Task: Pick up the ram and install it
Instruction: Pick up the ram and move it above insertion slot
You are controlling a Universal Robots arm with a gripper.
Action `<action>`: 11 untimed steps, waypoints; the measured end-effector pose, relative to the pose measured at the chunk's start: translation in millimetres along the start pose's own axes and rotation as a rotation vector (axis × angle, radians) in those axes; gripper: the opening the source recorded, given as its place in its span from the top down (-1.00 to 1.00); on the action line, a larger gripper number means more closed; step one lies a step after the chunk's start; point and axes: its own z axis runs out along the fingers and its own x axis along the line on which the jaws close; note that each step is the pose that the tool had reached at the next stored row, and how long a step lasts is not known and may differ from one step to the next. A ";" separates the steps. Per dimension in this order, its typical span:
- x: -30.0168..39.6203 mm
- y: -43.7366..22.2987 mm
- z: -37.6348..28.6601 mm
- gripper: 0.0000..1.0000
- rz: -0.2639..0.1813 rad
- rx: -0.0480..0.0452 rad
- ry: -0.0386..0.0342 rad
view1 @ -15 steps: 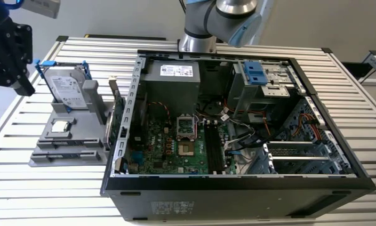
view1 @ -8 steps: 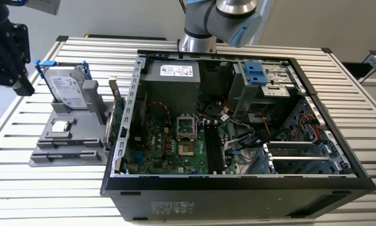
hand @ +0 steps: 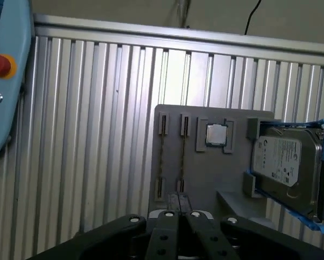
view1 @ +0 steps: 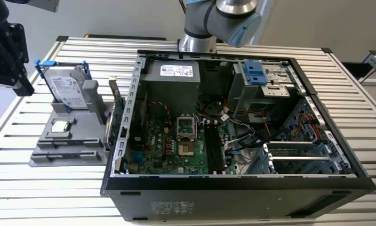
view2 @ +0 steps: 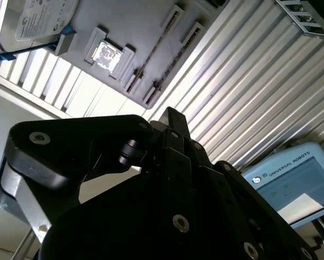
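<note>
From where I stand, the black jaws are pressed together with nothing between them. Just past their tips, in the first wrist view, the ram (hand: 182,160) stands on edge in a slot of the gray holder (hand: 205,176). A second stick (hand: 162,160) sits in the slot beside it. A little beyond the jaws lies a processor chip (hand: 216,135), then a hard drive (hand: 286,162) standing upright. Farther out, the slatted desk (hand: 97,162) carries it all.

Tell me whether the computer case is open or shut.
Open: the computer case has no cover on top, and its motherboard lies exposed in the exterior view.
</note>
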 end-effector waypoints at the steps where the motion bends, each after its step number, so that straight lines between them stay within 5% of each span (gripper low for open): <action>1: 0.0 0.0 0.0 1.00 -0.003 -0.0001 0.0000; 11: 0.1 -0.4 0.0 1.00 -0.023 -0.0004 0.0005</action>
